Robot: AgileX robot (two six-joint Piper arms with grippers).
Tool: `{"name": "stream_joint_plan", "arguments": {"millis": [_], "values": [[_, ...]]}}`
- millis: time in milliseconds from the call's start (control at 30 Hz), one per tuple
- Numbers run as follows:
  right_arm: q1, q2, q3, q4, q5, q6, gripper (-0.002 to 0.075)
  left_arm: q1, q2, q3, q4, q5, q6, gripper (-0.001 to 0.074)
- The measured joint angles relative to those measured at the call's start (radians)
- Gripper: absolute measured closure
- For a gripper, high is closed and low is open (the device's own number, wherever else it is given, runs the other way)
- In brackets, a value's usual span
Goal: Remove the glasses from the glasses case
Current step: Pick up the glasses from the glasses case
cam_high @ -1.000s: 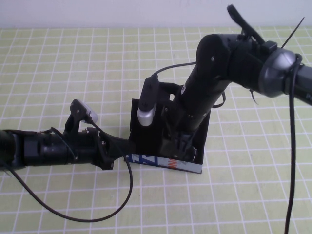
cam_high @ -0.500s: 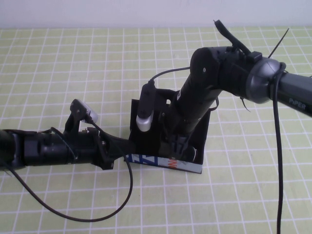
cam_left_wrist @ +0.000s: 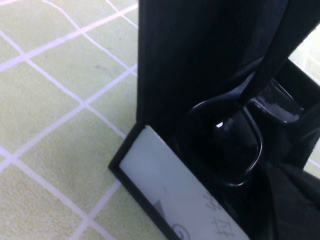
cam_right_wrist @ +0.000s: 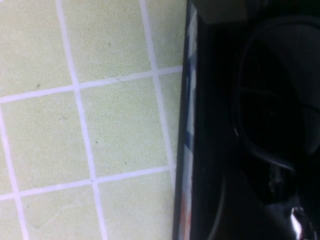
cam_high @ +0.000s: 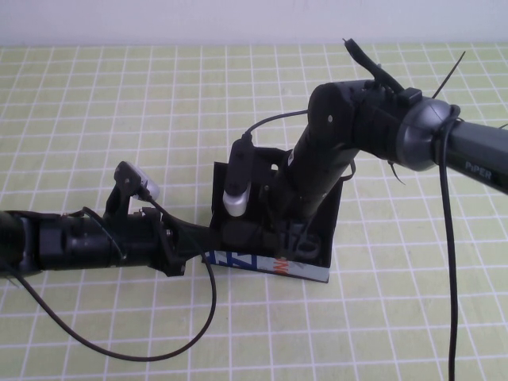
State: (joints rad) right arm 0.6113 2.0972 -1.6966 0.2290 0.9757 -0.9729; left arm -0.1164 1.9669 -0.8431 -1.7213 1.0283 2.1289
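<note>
The glasses case (cam_high: 266, 267), a black box with a white front printed in blue and orange, stands open mid-table with its lid (cam_high: 238, 171) up at the back. The black glasses (cam_left_wrist: 225, 145) lie inside; a lens rim also shows in the right wrist view (cam_right_wrist: 265, 115). My left gripper (cam_high: 193, 242) is at the case's front left corner, touching it. My right gripper (cam_high: 292, 238) reaches down from the right into the case, over the glasses. The arm hides most of the inside in the high view.
The table is a green mat with a white grid (cam_high: 381, 317). A black cable (cam_high: 202, 329) loops on the mat in front of my left arm. Another cable (cam_high: 448, 262) hangs from my right arm at the right.
My right arm has shifted left and lower into the case. A dark rounded shape now shows at the case's left inside. My left arm has not moved.
</note>
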Motion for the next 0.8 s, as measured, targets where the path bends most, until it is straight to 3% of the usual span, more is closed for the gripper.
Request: {"name": "stream_joint_plan", "arguments": {"millis": [333,667,800], "values": [[0.000,-0.024,-0.087,0.009,0.143,0.061,0.0458,0.000,0.000,0.000,0.000,0.000,-0.002,0.0739],[0.000,-0.006,-0.109,0.009,0.146,0.071,0.0454,0.000,0.000,0.000,0.000,0.000,-0.002,0.0739],[0.000,0.022,-0.109,-0.007,0.133,0.071,0.0416,0.000,0.000,0.000,0.000,0.000,-0.002,0.0739]]}}
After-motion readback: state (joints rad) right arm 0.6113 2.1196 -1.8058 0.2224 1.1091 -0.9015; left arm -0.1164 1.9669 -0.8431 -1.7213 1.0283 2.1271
